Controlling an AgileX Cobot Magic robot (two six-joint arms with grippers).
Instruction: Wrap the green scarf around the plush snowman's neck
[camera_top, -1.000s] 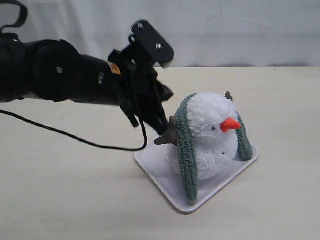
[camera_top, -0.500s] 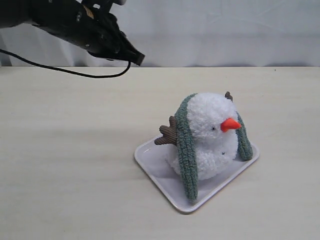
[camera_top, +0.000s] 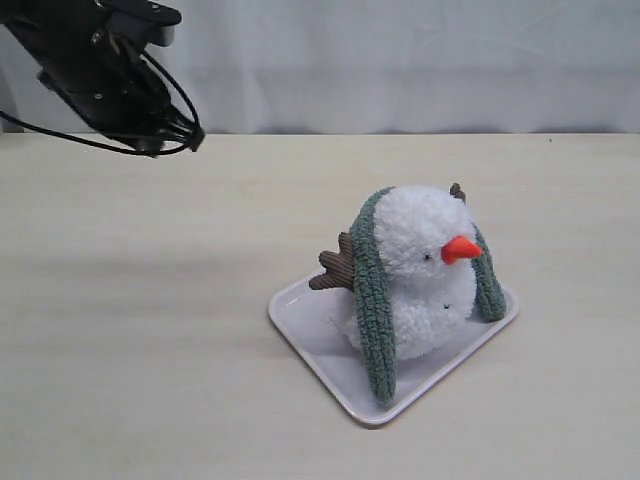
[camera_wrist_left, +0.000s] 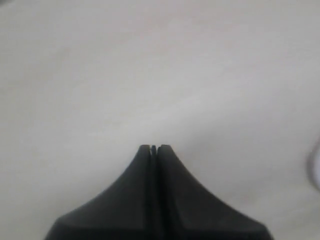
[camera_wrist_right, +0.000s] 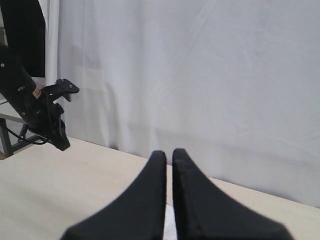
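Note:
The plush snowman (camera_top: 425, 262) sits upright on a white tray (camera_top: 310, 325), its orange nose pointing right. The green scarf (camera_top: 372, 300) is draped behind its head. One end hangs down the near side to the tray, the other end (camera_top: 489, 286) hangs down the far side; the two ends are not crossed in front. My left gripper (camera_top: 190, 140) is shut and empty, high at the far left, well away from the snowman. In the left wrist view, that gripper (camera_wrist_left: 154, 148) hovers over bare table. My right gripper (camera_wrist_right: 169, 152) is shut with nothing between its jaws and is outside the exterior view.
A white curtain (camera_top: 400, 60) backs the beige table (camera_top: 150, 330). A black cable (camera_top: 60, 135) loops under the left arm (camera_wrist_right: 42, 115). A pale object (camera_wrist_left: 316, 170) shows at the border of the left wrist view.
The left arm has pulled away from the snowman's side, swinging to the far left. The snowman, scarf and tray have not moved.

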